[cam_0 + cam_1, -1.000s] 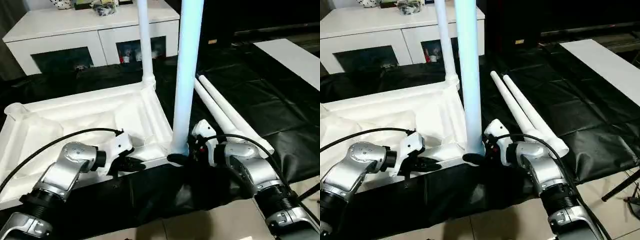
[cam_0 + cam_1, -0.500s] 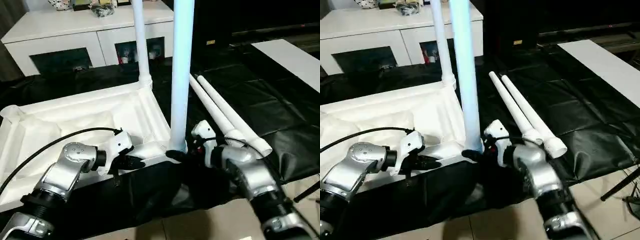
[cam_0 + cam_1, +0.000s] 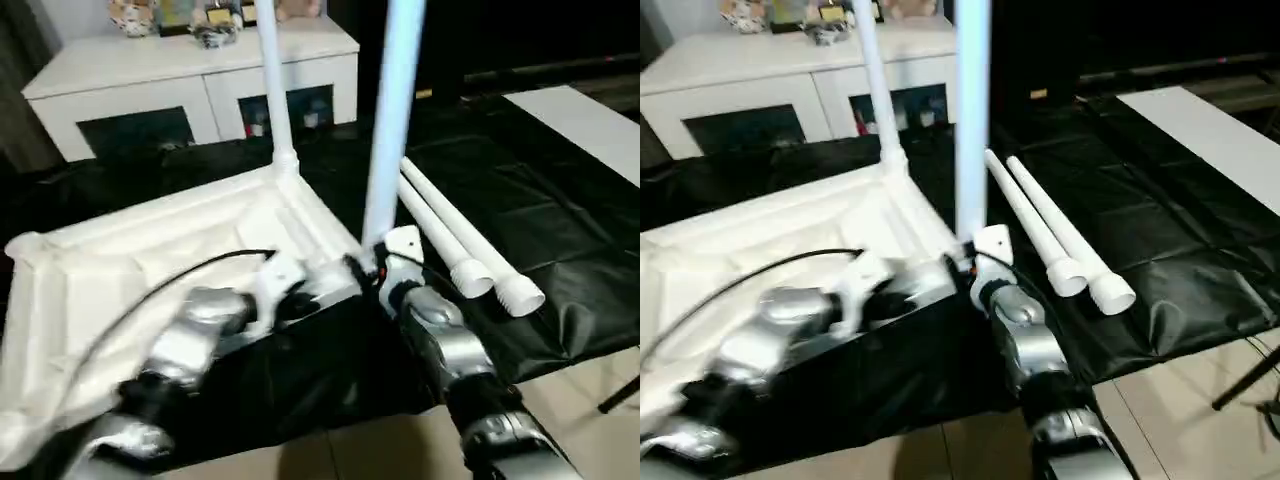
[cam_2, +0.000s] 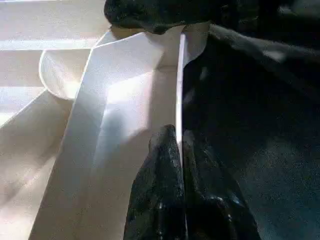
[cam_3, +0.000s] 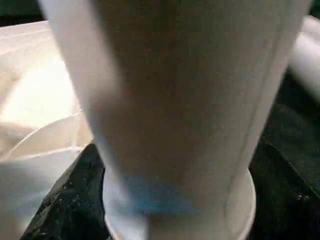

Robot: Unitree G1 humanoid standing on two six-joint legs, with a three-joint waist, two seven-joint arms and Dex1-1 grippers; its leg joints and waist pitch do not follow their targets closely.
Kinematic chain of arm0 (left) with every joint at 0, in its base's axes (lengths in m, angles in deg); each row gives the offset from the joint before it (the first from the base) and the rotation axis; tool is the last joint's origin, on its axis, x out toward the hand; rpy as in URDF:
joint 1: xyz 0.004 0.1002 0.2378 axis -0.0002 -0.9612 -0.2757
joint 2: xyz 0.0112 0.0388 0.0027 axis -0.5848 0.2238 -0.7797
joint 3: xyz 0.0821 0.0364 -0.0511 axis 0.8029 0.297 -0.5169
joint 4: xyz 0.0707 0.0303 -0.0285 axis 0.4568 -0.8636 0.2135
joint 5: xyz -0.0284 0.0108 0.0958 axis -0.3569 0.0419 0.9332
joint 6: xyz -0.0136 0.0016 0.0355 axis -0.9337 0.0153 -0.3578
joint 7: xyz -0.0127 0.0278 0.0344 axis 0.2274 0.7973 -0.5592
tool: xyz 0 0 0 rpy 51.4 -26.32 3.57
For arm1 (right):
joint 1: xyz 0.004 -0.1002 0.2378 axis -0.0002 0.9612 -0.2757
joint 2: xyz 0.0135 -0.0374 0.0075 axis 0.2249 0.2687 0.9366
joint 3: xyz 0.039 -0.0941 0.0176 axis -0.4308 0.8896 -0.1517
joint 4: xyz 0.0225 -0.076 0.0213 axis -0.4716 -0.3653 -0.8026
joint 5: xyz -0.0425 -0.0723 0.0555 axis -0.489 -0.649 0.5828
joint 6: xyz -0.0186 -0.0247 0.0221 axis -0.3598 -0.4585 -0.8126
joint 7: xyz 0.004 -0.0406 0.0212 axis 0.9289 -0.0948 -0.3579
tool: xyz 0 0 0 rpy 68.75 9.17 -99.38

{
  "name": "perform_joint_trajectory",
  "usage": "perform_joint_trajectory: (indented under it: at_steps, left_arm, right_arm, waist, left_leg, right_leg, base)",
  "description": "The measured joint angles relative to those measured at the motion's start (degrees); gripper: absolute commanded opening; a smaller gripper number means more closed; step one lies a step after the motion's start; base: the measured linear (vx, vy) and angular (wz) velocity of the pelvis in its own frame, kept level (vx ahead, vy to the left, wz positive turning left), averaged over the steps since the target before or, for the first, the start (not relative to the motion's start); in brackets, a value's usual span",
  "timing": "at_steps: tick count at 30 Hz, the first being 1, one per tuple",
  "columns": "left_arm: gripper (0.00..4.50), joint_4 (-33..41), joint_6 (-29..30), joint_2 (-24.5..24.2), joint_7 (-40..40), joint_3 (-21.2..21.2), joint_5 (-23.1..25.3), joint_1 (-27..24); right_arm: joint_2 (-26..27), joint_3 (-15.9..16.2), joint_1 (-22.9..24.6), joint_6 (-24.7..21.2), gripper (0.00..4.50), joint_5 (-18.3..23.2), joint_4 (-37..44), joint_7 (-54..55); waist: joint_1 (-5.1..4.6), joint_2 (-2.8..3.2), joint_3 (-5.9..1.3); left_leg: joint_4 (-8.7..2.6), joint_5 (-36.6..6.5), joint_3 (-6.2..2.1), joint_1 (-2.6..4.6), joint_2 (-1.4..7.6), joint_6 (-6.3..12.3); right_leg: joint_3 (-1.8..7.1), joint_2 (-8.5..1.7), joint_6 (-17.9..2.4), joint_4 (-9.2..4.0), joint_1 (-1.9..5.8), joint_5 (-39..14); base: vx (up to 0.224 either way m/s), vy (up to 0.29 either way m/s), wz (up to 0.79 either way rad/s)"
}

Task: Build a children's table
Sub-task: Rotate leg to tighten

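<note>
The stiff, light upright leg is straddled low by the right gripper; the tabletop rim is pinched by the clenched left gripper.

Dim room, motion blur over the left forearm, tabletop glaring.

Probably a home: white cabinet with knick-knacks, tiled floor.

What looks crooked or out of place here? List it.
The near upright leg leans slightly rather than standing straight in its corner of the tabletop. The far upright leg leans slightly the other way. Two spare legs lie on the black cover. Nothing looks broken.
</note>
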Motion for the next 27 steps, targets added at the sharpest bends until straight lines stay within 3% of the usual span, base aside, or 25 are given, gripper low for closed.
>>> perform_joint_trajectory:
  at_steps: [3, 7, 9, 12, 14, 18, 22, 24, 27]
  left_arm:
    - [0.00, -1.2, 2.2, 4.6, -5.4, 0.0, 0.9, 1.3]
    - [0.00, -2.4, 2.1, 6.2, -9.2, -0.1, 1.1, 1.9]
    - [0.00, -2.5, 1.8, 6.3, -9.2, -0.1, 1.1, 1.9]
    - [0.00, -3.1, 1.2, 5.9, -10.2, -1.2, 1.6, 2.1]
    - [0.00, -3.6, 1.0, 5.9, -11.0, -1.9, 1.9, 2.4]
    - [0.00, -4.4, -0.7, 4.9, -11.0, -1.8, 1.9, 3.0]
    - [0.00, -6.0, -4.1, 4.0, -11.3, -1.9, 2.0, 3.3]
    - [0.44, -6.7, -5.3, 4.0, -11.6, -2.9, 2.0, 3.3]
    - [0.59, -6.6, -8.5, 4.6, -12.9, -5.4, -0.1, 3.3]
  right_arm:
    - [0.0, -1.7, -2.0, 1.0, 2.97, -0.7, -3.2, 4.6]
    - [0.4, -2.5, -3.3, 2.7, 2.97, -0.5, -5.3, 5.5]
    - [0.4, -2.8, -3.3, 4.0, 3.46, -0.3, -6.0, 5.2]
    - [2.1, -3.4, -3.4, 6.3, 3.49, 0.7, -6.8, 3.9]
    - [2.6, -3.4, -3.4, 7.2, 3.87, 0.8, -7.2, 3.5]
    - [2.5, -2.3, -3.1, 8.6, 3.87, 0.1, -7.1, 1.9]
    - [1.9, -0.2, 0.5, 8.7, 3.87, -0.1, -2.7, -0.9]
    - [1.3, 0.7, 2.0, 8.2, 3.93, -0.6, -0.2, -2.2]
    - [0.6, 1.3, 3.8, 7.4, 3.93, -1.0, 3.7, -3.7]
  waist:
    - [-0.38, 0.15, -0.04]
    - [-1.60, 0.14, -0.06]
    - [-1.79, 0.15, -0.06]
    - [-2.66, 0.13, -0.04]
    - [-3.07, 0.14, -0.05]
    - [-3.16, 0.16, -0.06]
    - [-2.97, 0.14, -0.03]
    - [-2.75, 0.10, 0.01]
    - [-2.41, -0.58, 0.49]
  left_leg:
    - [-0.02, 0.0, -0.01, 0.01, -0.05, 0.02]
    - [-0.04, 0.0, -0.05, -0.02, -0.31, 0.05]
    - [-0.19, 0.0, -0.06, -0.03, -0.58, 0.07]
    - [-0.35, 0.0, -0.06, -0.13, -0.79, 0.09]
    - [-0.35, 0.0, -0.20, -0.31, -0.81, 0.09]
    - [-0.40, 0.0, -0.29, -0.99, -0.79, 0.10]
    - [-0.56, 0.0, -0.28, -1.01, -0.77, 0.11]
    - [-0.60, 0.0, -0.28, -1.04, -0.76, 0.11]
    - [-0.63, 0.0, -0.27, -1.24, -0.56, 0.12]
  right_leg:
    - [-0.06, -0.02, 0.0, -0.69, 0.34, 0.0]
    - [-0.15, -0.31, 0.0, -0.97, 0.68, 0.0]
    - [-0.35, -0.72, 0.0, -0.97, 0.63, 0.0]
    - [-0.38, -0.90, 0.0, -0.97, 0.44, 0.0]
    - [-0.50, -0.92, 0.0, -1.06, 0.23, 0.0]
    - [-0.62, -0.90, 0.0, -1.10, -0.50, 0.0]
    - [-0.63, -0.89, -0.1, -0.94, -0.62, 0.1]
    - [-0.64, -0.89, -0.1, -0.80, -0.68, 0.1]
    - [-0.75, -0.80, -0.2, -0.74, -0.80, 0.4]
  base:
    - [0.000, 0.000, 0.00]
    - [0.000, 0.000, 0.00]
    - [0.000, 0.000, 0.00]
    - [0.000, 0.000, 0.00]
    - [0.000, 0.000, 0.00]
    - [0.000, 0.000, 0.00]
    - [0.000, 0.000, 0.00]
    - [0.000, 0.000, 0.00]
    - [0.000, 0.000, 0.00]
